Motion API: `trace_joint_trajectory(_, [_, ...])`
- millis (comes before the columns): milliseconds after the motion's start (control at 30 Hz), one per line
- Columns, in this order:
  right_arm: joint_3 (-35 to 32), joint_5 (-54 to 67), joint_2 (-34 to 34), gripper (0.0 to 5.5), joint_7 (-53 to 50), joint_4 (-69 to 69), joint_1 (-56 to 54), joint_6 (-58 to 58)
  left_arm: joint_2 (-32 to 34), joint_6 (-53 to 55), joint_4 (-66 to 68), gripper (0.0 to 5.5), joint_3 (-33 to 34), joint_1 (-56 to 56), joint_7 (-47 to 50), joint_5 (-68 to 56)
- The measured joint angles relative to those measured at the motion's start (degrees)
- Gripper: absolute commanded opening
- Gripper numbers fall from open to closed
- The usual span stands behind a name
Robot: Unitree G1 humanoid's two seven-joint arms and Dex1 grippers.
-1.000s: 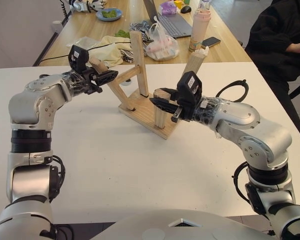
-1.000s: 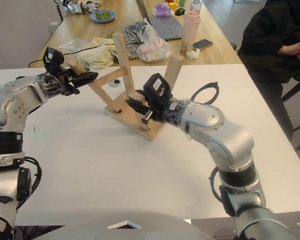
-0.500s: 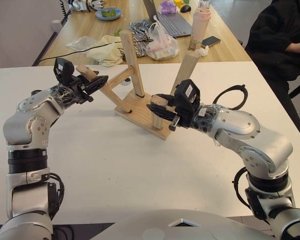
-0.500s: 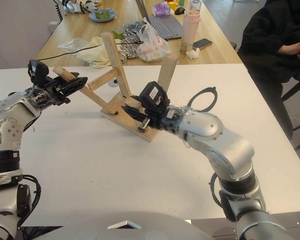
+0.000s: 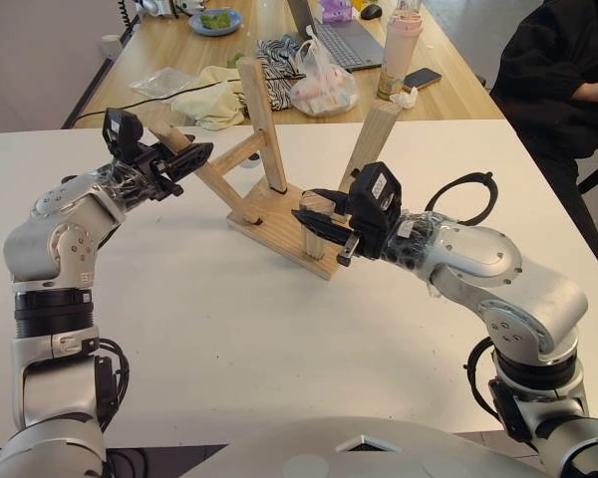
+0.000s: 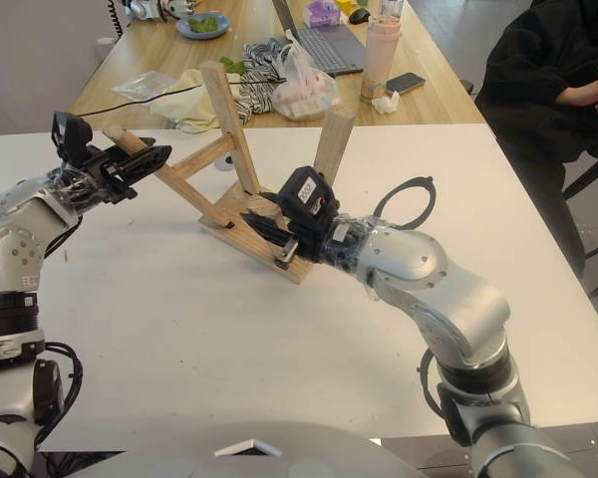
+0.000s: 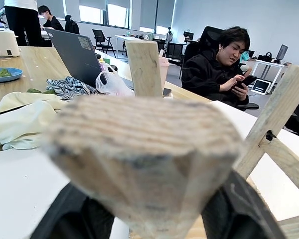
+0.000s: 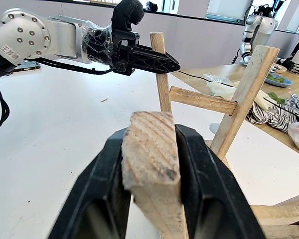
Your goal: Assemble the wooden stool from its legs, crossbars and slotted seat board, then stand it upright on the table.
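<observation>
Stool (image 5: 279, 199) inverted at bench (image 5: 229, 329) centre, seat board (image 5: 279, 231) tilted, legs (image 5: 264, 119) pointing up toward 12 o'clock. Left jaws clamped on outer leg (image 5: 219, 184) slanting toward 10 o'clock; right jaws clamped on near leg (image 5: 317, 242), upright.

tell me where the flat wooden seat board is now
Left eye view: the pale wooden seat board is mid white table, legs pointing up, between the left gripper and the right gripper.
</observation>
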Motion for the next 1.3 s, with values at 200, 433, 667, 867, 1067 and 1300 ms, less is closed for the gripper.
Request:
trace_joint_trajectory(200, [-0.04,-0.11,-0.10,1.11,-0.25,0.85,-0.43,-0.03,0.00,0.13,5.69,2.01,-2.91,-5.15,-0.73,1.04])
trace_joint_trajectory(433, [0.06,-0.22,-0.46,1.11,0.11,3.58,-2.21,-0.19,0.38,0.98,9.01,2.59,-7.48,-10.46,-1.22,6.36])
trace_joint_trajectory(667, [0.24,-0.15,-2.24,1.11,4.42,6.34,-4.56,-1.26,0.48,-0.09,9.09,3.28,-7.66,-14.93,0.95,11.11])
trace_joint_trajectory(867, [0.30,-0.19,-2.45,1.10,5.72,7.84,-4.72,-2.91,0.63,2.58,6.02,3.32,-4.37,-15.02,0.34,9.09])
trace_joint_trajectory(1067, [0.29,-0.38,-3.20,1.09,8.67,10.38,-5.00,-5.48,4.06,8.70,0.42,3.32,1.00,-15.20,-1.02,4.87])
trace_joint_trajectory(1300, [0.43,-1.50,-5.29,1.09,13.17,13.89,-6.72,-7.90,3.51,10.06,-0.12,3.32,4.82,-16.55,1.88,3.10])
